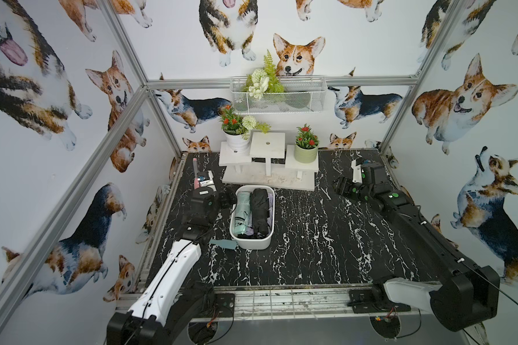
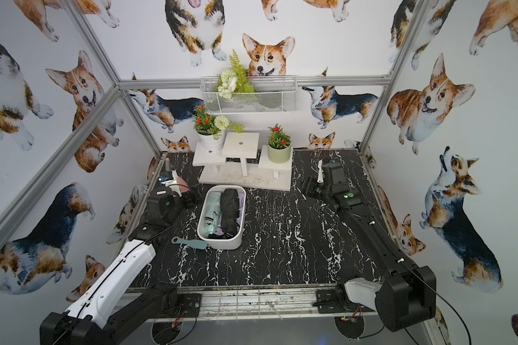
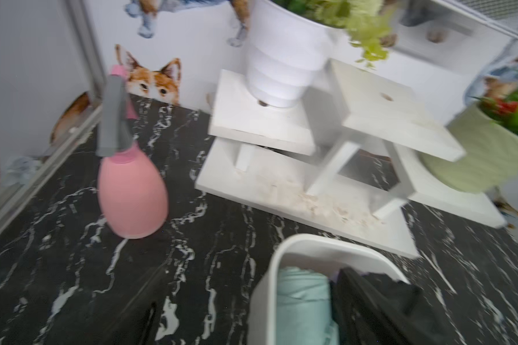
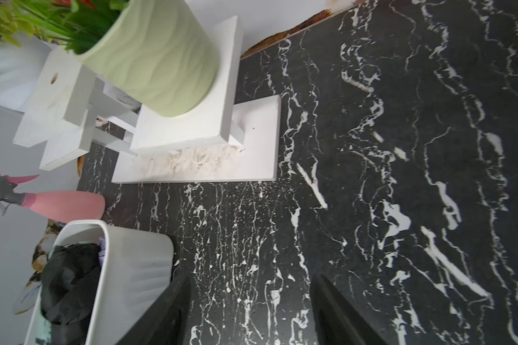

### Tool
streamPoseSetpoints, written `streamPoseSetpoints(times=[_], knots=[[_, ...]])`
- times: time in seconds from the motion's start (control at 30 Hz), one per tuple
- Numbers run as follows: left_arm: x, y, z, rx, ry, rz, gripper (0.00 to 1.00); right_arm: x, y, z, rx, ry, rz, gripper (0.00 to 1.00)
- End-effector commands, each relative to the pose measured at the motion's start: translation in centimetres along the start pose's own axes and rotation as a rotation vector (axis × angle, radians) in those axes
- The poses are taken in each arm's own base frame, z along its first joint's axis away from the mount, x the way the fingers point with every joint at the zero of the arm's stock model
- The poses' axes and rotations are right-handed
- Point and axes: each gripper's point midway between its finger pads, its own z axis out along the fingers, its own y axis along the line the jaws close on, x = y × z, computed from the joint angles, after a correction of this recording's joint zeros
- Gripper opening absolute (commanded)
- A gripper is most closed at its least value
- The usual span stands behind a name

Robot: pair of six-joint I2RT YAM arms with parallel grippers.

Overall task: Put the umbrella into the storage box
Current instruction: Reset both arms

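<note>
- Both folded umbrellas lie lengthwise in the box [image 1: 251,243], left of the bench's [image 1: 311,239] centre: the mint umbrella [image 1: 242,212] on the left, the black umbrella [image 1: 259,209] touching it on the right.
- Which one the task means cannot be told; either way, it looks as good as done.
- The left claw [image 1: 228,199] hovers just beside the box's far-left wall. Its jaws are spread wide: released. Nothing seems to be in it.
- The right claw [image 4: 253,283] sits far right, well apart from the box. Its wrist view shows the jaws spread with only bare bench between them: released and empty.
- A teal tool [image 1: 223,243] lies flat on the bench by the box's near-left corner.
- Handling, as a judgement: an umbrella like these should be light, with loose, slick fabric over a stiff core of ribs and shaft.
- The best hold would be across the bundle at mid-length, squeezing through to the core; a shallow pinch would likely catch only fabric and slide.
- The black one looks baggier, so it would need the firmer bite.
</note>
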Motion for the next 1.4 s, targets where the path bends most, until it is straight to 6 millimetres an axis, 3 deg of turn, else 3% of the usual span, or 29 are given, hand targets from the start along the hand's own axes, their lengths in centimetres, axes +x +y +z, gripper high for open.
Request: streamPoseSetpoints(times=[0.0, 0.1, 0.27, 0.4, 0.53, 0.73, 0.8, 0.93, 1.0, 1.13, 1.2, 1.37], knots=[[-0.1, 2.1, 1.2, 0.001, -0.027, 0.019, 0.93, -1.1, -2.2, 0.0, 0.021, -0.058, -0.106, 0.69], [1.1, 3.4, 3.1, -0.002, -0.025, 0.093, 0.93, -1.6, -5.2, 0.5, 0.058, -0.088, -0.096, 0.75], [2.7, 6.1, 6.0, 0.021, 0.0, 0.051, 0.92, -1.1, -9.7, 1.9, 0.115, -0.099, -0.119, 0.8], [4.4, 7.3, 7.4, -0.011, 0.042, 0.068, 0.92, -0.3, -11.8, 2.6, 0.154, -0.196, -0.178, 0.78], [4.4, 8.5, 7.4, -0.069, 0.005, 0.09, 0.92, 0.7, -13.4, 3.4, 0.203, -0.232, -0.208, 0.78], [6.7, 9.8, 8.4, -0.11, 0.025, 0.079, 0.92, 2.2, -14.4, 5.7, 0.183, -0.243, -0.232, 0.82], [6.6, 9.8, 8.4, -0.116, 0.016, 0.093, 0.91, 2.4, -14.6, 6.2, 0.178, -0.257, -0.237, 0.84], [6.6, 10.9, 7.9, -0.17, -0.086, 0.09, 0.91, 2.0, -14.6, 5.8, 0.184, -0.314, -0.288, 0.85], [6.9, 10.6, 8.2, -0.16, -0.059, 0.102, 0.91, 2.4, -15.2, 5.9, 0.195, -0.377, -0.283, 0.89], [7.6, 10.2, 9.1, -0.15, -0.043, 0.125, 0.92, 3.1, -15.3, 6.4, 0.187, -0.34, -0.29, 0.91], [7.6, 10.0, 9.1, -0.153, -0.04, 0.133, 0.94, 3.4, -15.2, 6.6, 0.177, -0.355, -0.3, 1.0], [7.7, 10.1, 9.1, -0.156, -0.036, 0.133, 0.98, 3.5, -15.4, 6.5, 0.186, -0.358, -0.293, 1.0]])
